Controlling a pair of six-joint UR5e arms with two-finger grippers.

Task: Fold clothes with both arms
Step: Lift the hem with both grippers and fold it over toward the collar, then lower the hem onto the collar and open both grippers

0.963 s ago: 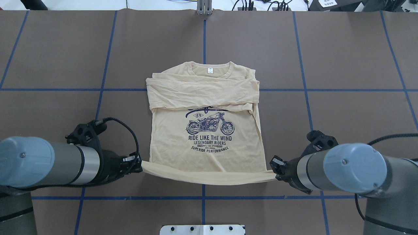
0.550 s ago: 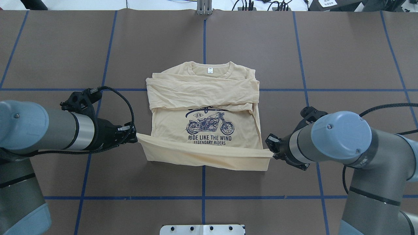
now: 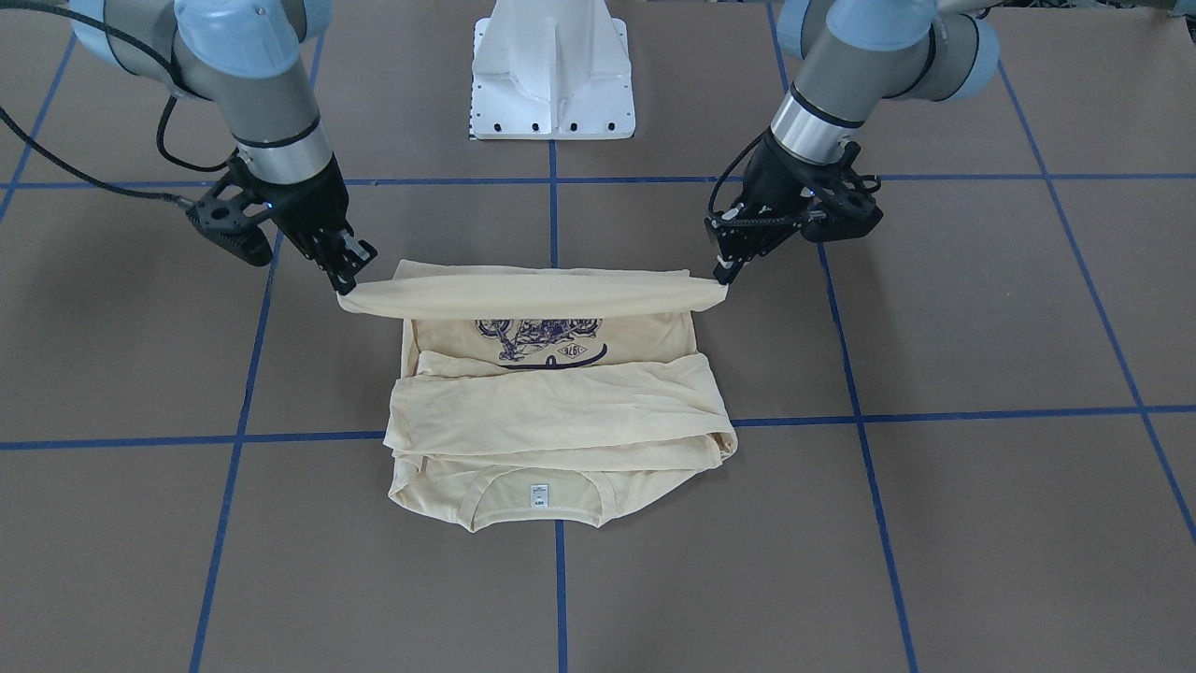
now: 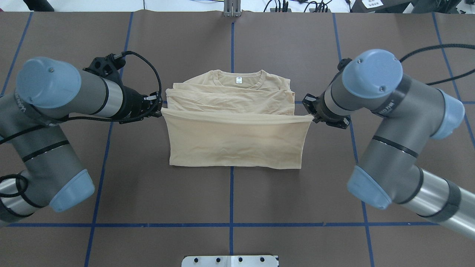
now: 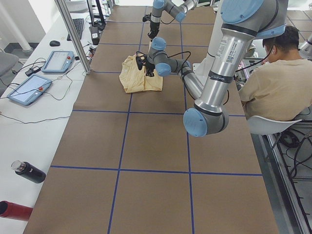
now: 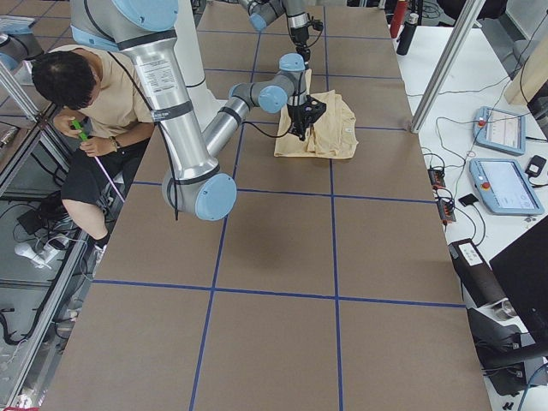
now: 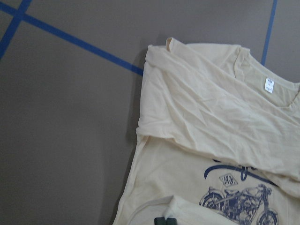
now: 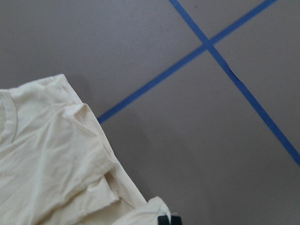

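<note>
Front-facing view: the shirt [image 3: 551, 411] lies mid-table [image 3: 981, 308], collar toward the camera, with both sleeves folded across the chest. Its hem hangs in the air as a taut band between the left gripper [image 3: 721, 277], on this view's right, and the right gripper [image 3: 344, 286]. Each gripper pinches 1 hem corner, its fingers pressed together on the cloth. Part of the navy print [image 3: 537, 338] shows under the band. A white pedestal base [image 3: 551, 75] stands behind.

Overhead view: the raised hem reaches the lower edge of the folded sleeves. The lower half is doubled over, so plain cloth faces up and the print is covered. The neck label [image 4: 238, 80] shows at the collar.

Exterior left view: the shirt is small and far up the table. A person [image 5: 280, 83] sits at the right edge.

Exterior right view: the near arm reaches to the shirt's corner.

Left wrist view: the motorcycle and "1976" lie below the camera. Dark fingertips [image 7: 160, 221] at the bottom edge close on a cloth fold.

Right wrist view: the folded shoulder fills the lower left, and 2 blue tape lines [image 8: 220, 51] cross on the table.
</note>
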